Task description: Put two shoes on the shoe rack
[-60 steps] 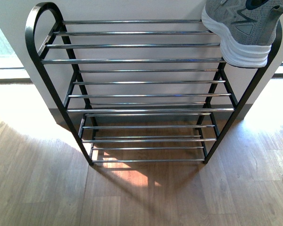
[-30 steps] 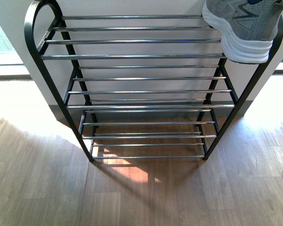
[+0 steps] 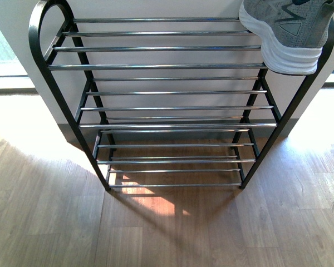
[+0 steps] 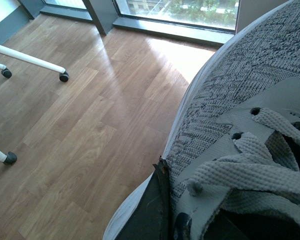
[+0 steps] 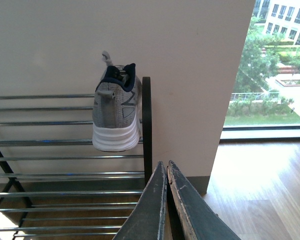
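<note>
Right gripper hangs pinched shut and empty before a white wall. Sunlit wooden floor spreads under the shoe rack, with the first shoe at its top tier's right end. Left gripper clamps the second shoe above the floor. Neither shoe has shifted in half a second.

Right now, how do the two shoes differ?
The racked shoe sits on the rack, top tier, right end; the held shoe hangs over the wood floor. Nothing grips the racked shoe; the left gripper pinches the held shoe. Both are grey knit.
</note>
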Controlling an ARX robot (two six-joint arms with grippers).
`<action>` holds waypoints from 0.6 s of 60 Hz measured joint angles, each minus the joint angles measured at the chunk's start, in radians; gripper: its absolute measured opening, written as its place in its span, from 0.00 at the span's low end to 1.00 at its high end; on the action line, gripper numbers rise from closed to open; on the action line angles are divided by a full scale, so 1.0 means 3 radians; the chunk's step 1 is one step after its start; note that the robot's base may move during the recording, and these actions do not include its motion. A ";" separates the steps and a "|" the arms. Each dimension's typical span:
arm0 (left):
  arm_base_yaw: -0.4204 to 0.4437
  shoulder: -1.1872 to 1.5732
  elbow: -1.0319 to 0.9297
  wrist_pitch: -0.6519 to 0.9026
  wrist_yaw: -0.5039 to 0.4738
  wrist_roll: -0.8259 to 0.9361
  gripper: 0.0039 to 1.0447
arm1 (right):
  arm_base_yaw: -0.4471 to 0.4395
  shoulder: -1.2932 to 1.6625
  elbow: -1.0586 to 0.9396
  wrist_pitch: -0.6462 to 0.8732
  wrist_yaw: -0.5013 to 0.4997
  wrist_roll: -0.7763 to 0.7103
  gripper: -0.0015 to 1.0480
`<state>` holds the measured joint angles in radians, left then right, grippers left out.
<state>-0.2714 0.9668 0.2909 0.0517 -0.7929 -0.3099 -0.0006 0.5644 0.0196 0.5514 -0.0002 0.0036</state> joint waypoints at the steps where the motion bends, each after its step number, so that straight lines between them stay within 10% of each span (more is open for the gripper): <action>1: 0.0000 0.0000 0.0000 -0.0001 -0.0001 0.0000 0.01 | 0.0000 -0.0022 0.0000 -0.0019 0.0000 0.0000 0.02; 36: 0.0000 0.0000 0.0000 0.0000 -0.0001 0.0000 0.01 | 0.0000 -0.0927 -0.0001 -0.0880 0.0000 0.0000 0.02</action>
<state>-0.2714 0.9668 0.2909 0.0517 -0.7933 -0.3099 -0.0006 0.2863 0.0193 0.2874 -0.0002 0.0036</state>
